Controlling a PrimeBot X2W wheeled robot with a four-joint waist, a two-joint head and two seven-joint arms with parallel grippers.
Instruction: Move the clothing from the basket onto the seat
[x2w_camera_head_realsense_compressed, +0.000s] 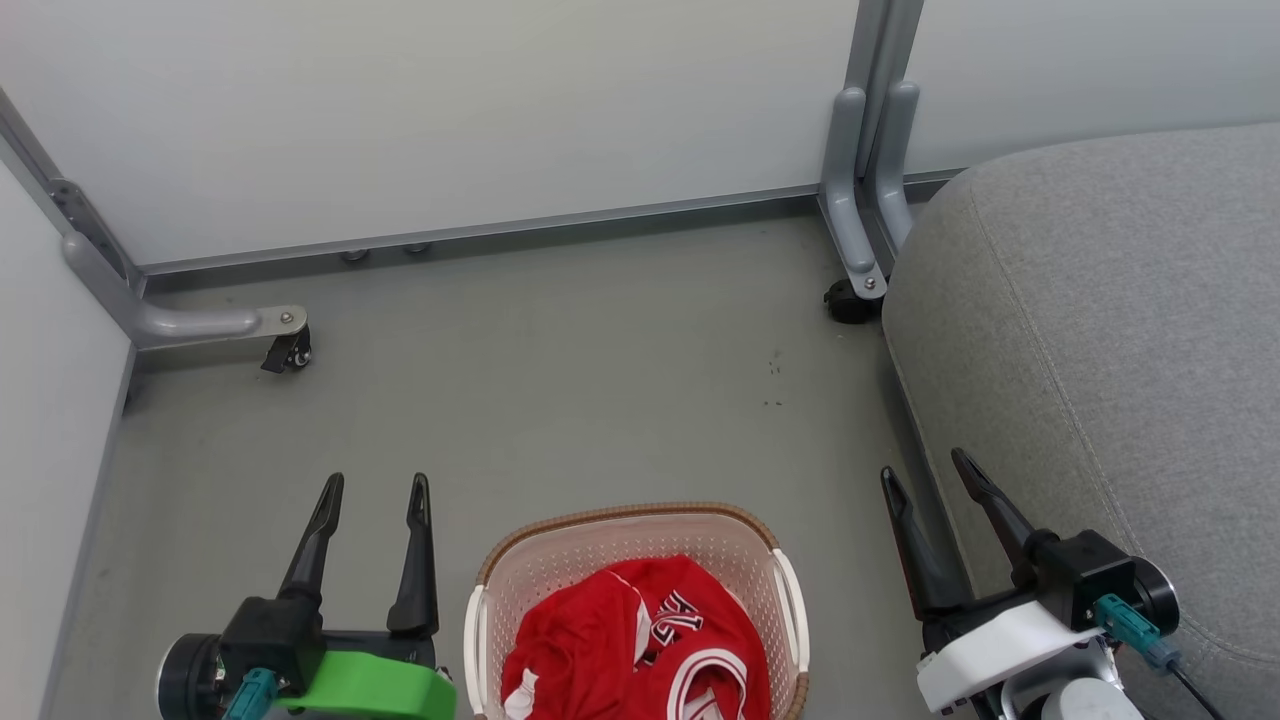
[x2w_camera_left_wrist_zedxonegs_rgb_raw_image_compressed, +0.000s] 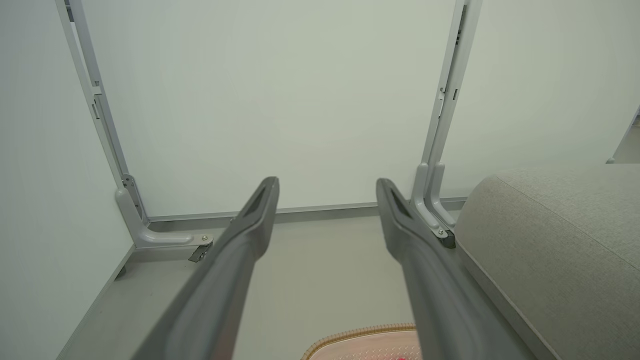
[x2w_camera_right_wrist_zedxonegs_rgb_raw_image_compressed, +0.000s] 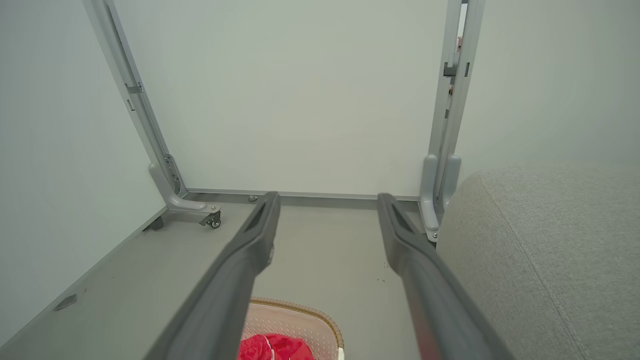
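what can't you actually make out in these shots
Basket: near end cut off by the head view's bottom edge.
Clothing: bunched, so the number of pieces and the folded lettering stay unclear; the basket floor lies under it.
Seat: runs past the right edge in the head view, full extent unknown.

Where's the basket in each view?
Head view: basket at bottom centre.
Left wrist view: basket rim at the bottom edge, right of centre.
Right wrist view: basket at the bottom edge, just left of centre.
Shared landmark: grey seat, on the right in all three.
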